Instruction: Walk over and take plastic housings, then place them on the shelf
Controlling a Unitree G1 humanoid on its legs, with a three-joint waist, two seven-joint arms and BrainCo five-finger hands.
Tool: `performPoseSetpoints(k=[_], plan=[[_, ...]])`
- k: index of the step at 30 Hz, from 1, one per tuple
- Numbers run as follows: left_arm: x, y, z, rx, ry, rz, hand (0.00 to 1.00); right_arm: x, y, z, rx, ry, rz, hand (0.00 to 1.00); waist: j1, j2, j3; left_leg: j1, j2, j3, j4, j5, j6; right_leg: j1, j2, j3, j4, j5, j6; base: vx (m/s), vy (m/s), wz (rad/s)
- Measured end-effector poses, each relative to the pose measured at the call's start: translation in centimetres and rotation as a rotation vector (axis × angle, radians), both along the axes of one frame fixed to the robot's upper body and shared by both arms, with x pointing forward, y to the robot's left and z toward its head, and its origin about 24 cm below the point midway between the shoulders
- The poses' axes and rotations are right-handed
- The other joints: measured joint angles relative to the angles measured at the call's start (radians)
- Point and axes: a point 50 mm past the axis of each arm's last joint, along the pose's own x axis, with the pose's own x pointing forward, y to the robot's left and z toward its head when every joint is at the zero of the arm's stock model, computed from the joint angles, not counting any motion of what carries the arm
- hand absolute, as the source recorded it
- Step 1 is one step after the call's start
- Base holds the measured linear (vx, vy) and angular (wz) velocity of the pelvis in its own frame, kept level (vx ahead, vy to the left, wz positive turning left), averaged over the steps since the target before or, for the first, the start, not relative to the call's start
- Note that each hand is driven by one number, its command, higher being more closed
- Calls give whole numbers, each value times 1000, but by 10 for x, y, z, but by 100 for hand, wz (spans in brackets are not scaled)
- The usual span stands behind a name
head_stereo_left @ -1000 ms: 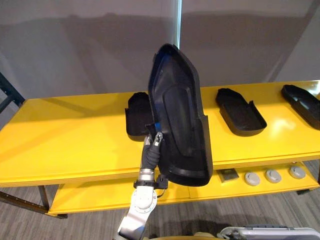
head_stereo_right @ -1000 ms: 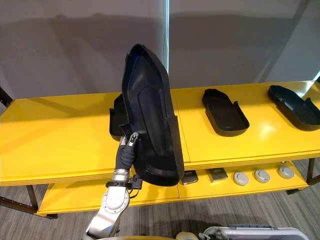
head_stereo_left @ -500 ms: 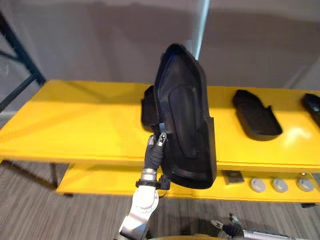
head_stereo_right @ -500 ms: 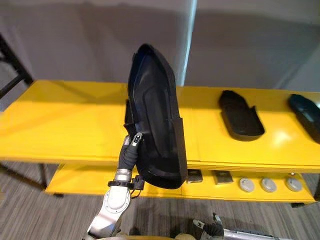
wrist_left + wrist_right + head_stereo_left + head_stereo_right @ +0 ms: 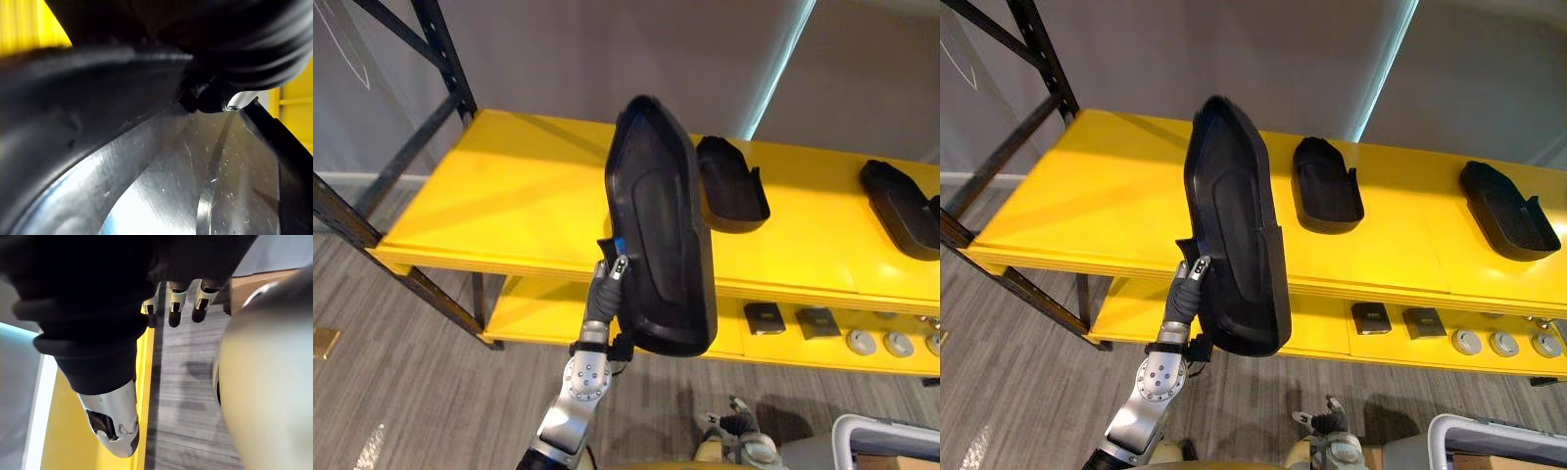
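A large black plastic housing (image 5: 661, 225) stands upright in front of the yellow table (image 5: 509, 206), with my left hand (image 5: 610, 284) shut on its lower left edge. Its glossy inner surface (image 5: 171, 186) shows close up in the left wrist view. Two smaller black housings (image 5: 731, 186) (image 5: 901, 206) lie on the tabletop, to the right of the held one. My right hand (image 5: 178, 303) hangs low at my right side over the grey floor, its fingers relaxed and holding nothing.
A dark metal rack (image 5: 401, 147) stands at the table's left end. The table's lower yellow shelf (image 5: 538, 318) carries small black blocks (image 5: 766, 318) and round grey discs (image 5: 862, 341). A grey wall runs behind the table.
The camera has swung left: the table slid right in view and the dark rack came in at the left. The housing stays upright in my left hand.
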Motion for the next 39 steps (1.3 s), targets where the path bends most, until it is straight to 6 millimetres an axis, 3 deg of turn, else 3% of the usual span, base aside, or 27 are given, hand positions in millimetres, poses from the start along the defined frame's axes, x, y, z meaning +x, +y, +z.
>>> performPoseSetpoints(k=[1,3,4,5,14,20,30,33,39], plan=[[0,-1,0,2,0,-12,100,0,1,0,2,0,0,0,-11,-3,0,12,-22,2,-41,25,12,23,53,-1,-37,-36,-5,-89,179,2],[-1,-2,0,5,1,-26,100,0,1,0,4,-1,0,0,-15,3,7,19,-45,2,-72,47,23,38,111,10,-98,-57,-24,-76,116,9],[-1,-4,0,3,4,-30,100,3,-3,1,-1,-12,-2,0,-23,22,21,22,-51,-3,-79,58,27,59,144,58,-149,-54,-37,-85,97,9],[-1,-3,-1,11,5,-30,100,4,-6,2,-5,-16,-1,0,-26,34,29,35,-59,-6,-101,73,26,77,156,83,-188,-11,-43,-106,89,1],[-1,7,3,42,-22,13,100,-4,1,5,38,-53,-53,0,-8,6,27,122,-73,13,-297,159,11,117,179,96,-270,45,-47,-79,-18,-6],[9,35,9,85,-54,153,100,-17,2,3,42,-27,-65,0,-9,8,-5,173,-75,49,-382,205,3,140,199,127,-328,79,-50,52,-15,-19],[73,127,19,304,-13,534,100,-12,3,3,56,-29,0,0,-34,12,-2,170,-64,53,-384,215,-11,158,221,133,-398,111,-73,14,-27,-2],[89,143,26,336,5,585,100,-8,1,4,49,-39,4,0,-43,23,4,143,-57,54,-389,223,-20,127,229,141,-399,123,-82,-93,-41,-8],[113,154,50,365,-12,635,100,-3,-2,6,46,-55,12,0,-49,28,17,53,-43,86,-388,247,-19,32,247,179,-405,162,-96,-67,-13,-21]])
